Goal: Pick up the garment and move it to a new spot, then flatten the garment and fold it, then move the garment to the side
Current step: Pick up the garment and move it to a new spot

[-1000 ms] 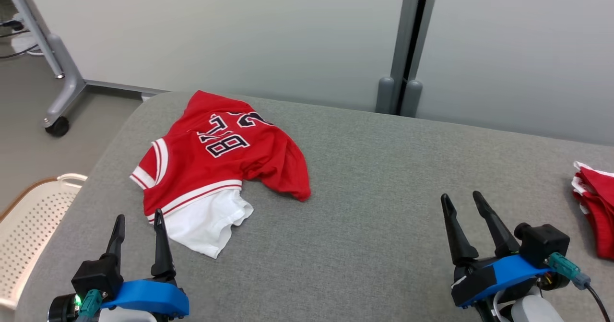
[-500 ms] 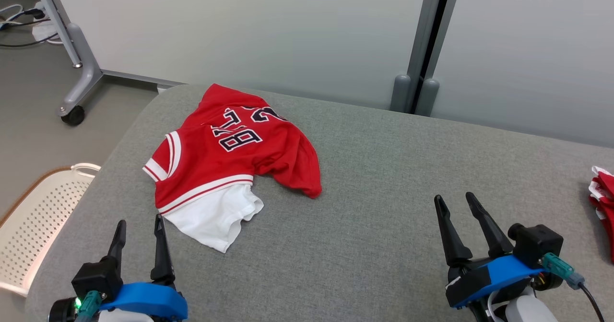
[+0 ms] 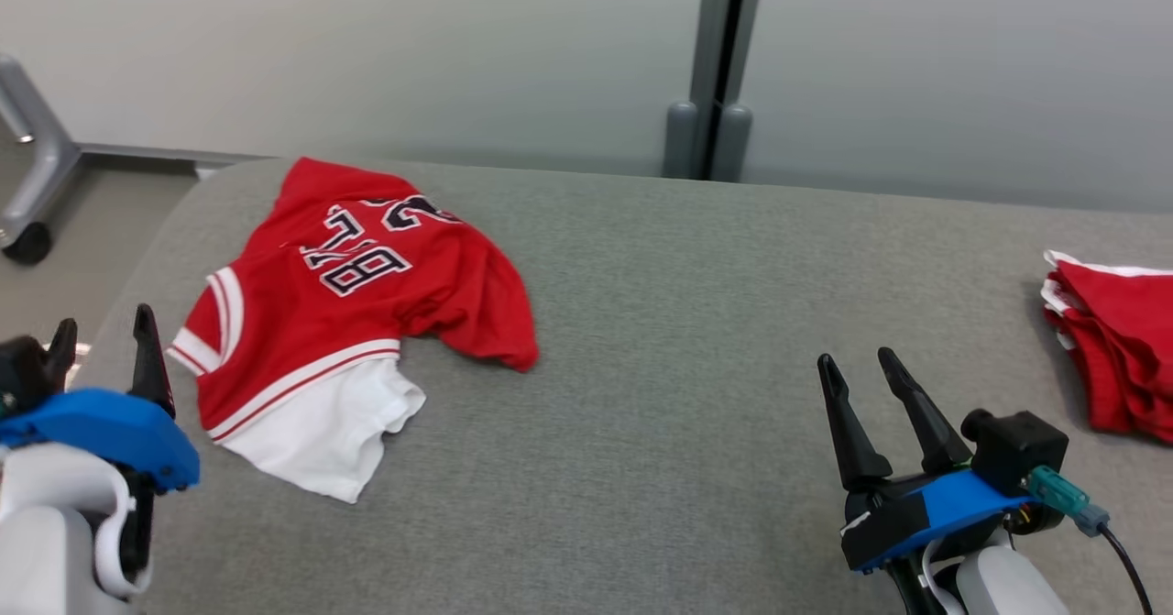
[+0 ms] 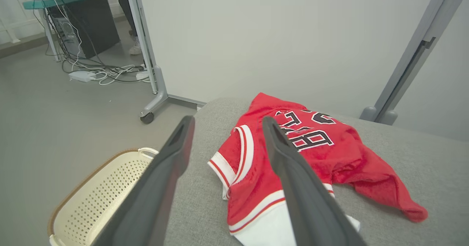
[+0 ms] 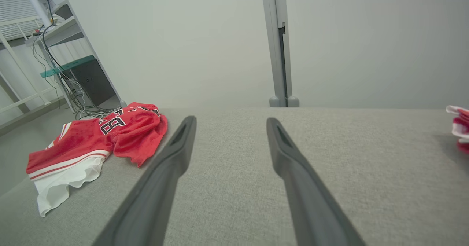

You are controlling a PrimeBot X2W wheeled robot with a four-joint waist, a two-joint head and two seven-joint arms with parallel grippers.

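Left of the garment [image 4: 311, 154], beyond the edge of the grey padded surface [image 3: 687, 322], a cream perforated basket [image 4: 99, 187] sits lower down. The left gripper [image 3: 103, 322] hangs just beside the garment's striped sleeve edge. Its two dark fingers are spread apart with nothing between them, and whether either fingertip touches the cloth cannot be told.

The garment is a red jersey with white trim and dark numerals (a white layer pokes out under its near hem). It lies rumpled on the surface's left end, one red flap trailing toward the middle.

Well to the right of the garment, across bare grey fabric, the right gripper [image 3: 856, 360] is held over the near edge. Its fingers are parted too and hold nothing. Farther right again, well apart from the garment, a second heap of red and white cloth [image 3: 1118, 358] rests at the surface's right end.
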